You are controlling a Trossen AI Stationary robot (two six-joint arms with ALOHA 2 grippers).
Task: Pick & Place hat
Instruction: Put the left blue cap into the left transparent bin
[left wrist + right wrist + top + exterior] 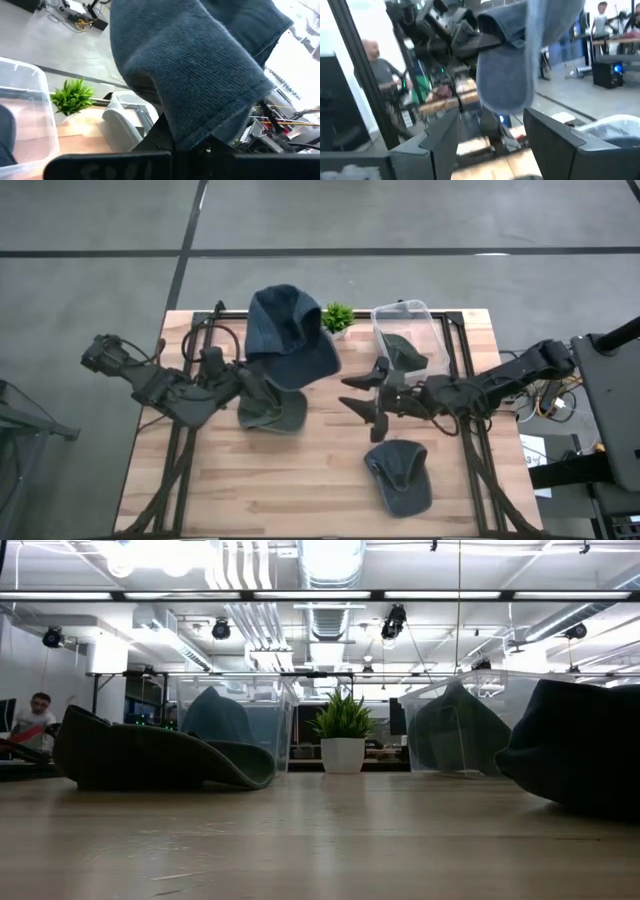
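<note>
Because it must clear the table for carrying, the blue hat [288, 335] hangs lifted at twelve o'clock, pinched in the left gripper [262, 390]; the right gripper [362, 392], fingers half open, waits toward three o'clock beside the clear bin [436, 332].

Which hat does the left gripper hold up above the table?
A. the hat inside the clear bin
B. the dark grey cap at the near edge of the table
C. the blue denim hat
C: in the high view the left gripper is shut on the blue denim hat, which hangs lifted over the table.
</note>
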